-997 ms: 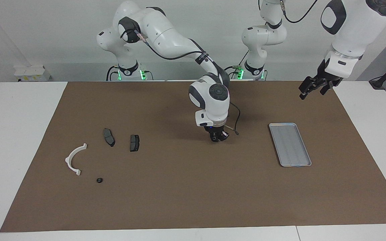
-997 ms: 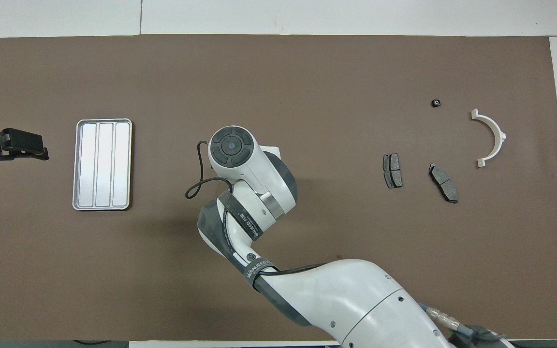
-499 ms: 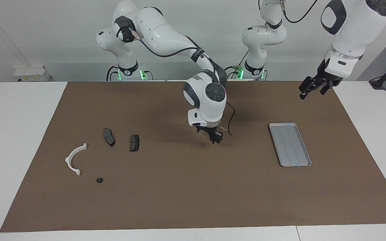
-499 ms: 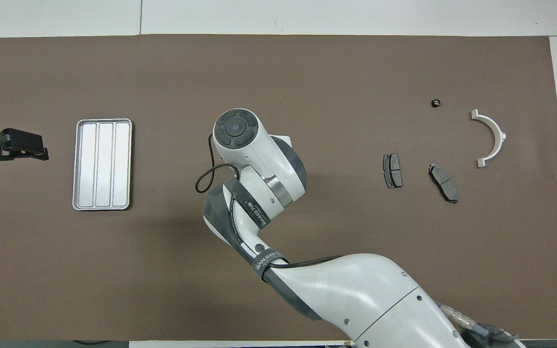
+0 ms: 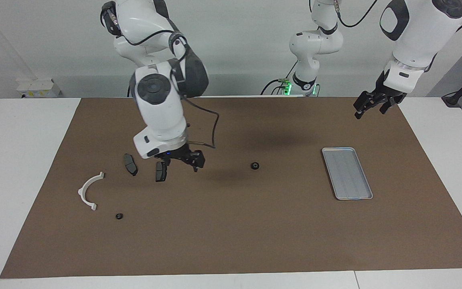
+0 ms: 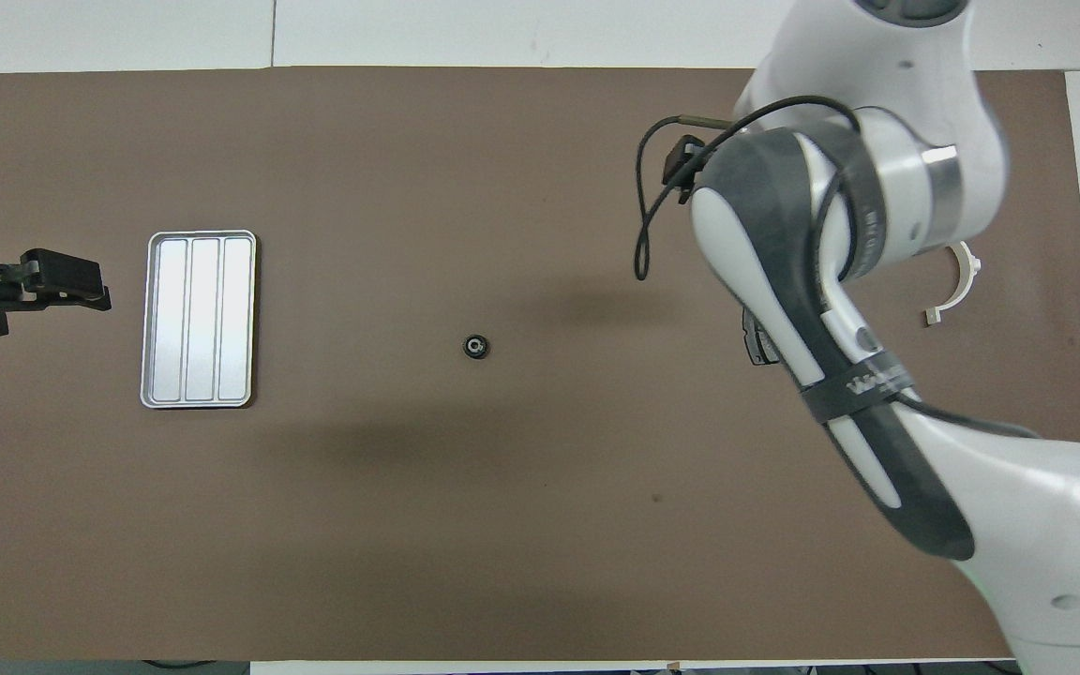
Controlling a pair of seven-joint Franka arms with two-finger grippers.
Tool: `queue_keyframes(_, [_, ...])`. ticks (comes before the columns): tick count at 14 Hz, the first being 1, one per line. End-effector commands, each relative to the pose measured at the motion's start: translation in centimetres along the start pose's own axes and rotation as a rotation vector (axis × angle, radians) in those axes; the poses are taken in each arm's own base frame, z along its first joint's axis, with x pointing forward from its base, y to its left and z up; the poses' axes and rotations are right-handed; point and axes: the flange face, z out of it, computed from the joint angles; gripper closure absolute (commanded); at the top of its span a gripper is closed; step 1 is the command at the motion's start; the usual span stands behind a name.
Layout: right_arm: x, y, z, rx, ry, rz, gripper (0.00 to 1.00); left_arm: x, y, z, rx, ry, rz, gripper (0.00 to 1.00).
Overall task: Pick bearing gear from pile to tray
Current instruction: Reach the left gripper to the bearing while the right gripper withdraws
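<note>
The pile lies toward the right arm's end of the mat: a white half-ring bracket, two dark brake pads and a small black ring. A second black ring lies alone in the middle of the mat. The silver tray lies toward the left arm's end and holds nothing. My right gripper hangs open and empty high above the mat. My left gripper waits open in the air beside the tray.
A brown mat covers the table. In the overhead view my right arm hides most of the pile. Only the bracket's end and a brake pad's edge show.
My right arm has swung from the mat's middle to the pile. A black ring now lies where its gripper had been. My left gripper has barely moved.
</note>
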Motion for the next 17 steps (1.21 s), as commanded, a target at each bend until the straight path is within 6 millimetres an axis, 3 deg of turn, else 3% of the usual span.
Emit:
queue_keyframes(1, [3.1, 7.5, 1.4, -0.004, 0.008, -0.174, 0.00, -1.5, 4.2, 1.0, -0.009, -0.007, -0.024, 0.00])
queue_keyframes(4, [5.7, 14.3, 3.3, -0.025, 0.061, -0.277, 0.00, -1.5, 12.0, 5.3, -0.017, -0.011, -0.083, 0.00])
queue_keyframes(6, [6.6, 16.4, 6.2, -0.043, 0.097, -0.294, 0.00, -1.6, 16.4, 8.8, -0.016, -0.024, -0.098, 0.00])
queue_keyframes(10, [8.7, 18.1, 12.0, -0.072, 0.117, -0.283, 0.00, -2.4, 21.4, 15.4, -0.024, -0.027, -0.121, 0.00])
queue_keyframes(11, [9.1, 18.1, 13.9, -0.072, 0.113, -0.281, 0.00, -3.2, 24.1, 18.0, -0.016, -0.041, -0.128, 0.00])
queue_keyframes(13, [9.3, 18.0, 15.5, -0.071, 0.104, -0.271, 0.00, -4.2, 28.1, 22.5, -0.025, -0.035, -0.178, 0.00])
queue_keyframes(14, [9.3, 18.0, 16.2, -0.064, 0.095, -0.267, 0.00, -4.8, 29.2, 24.6, -0.016, -0.046, -0.178, 0.02])
queue_keyframes(17, [9.3, 18.1, 17.7, -0.056, 0.073, -0.255, 0.00, -5.3, 30.4, 27.4, -0.017, -0.047, -0.192, 0.08])
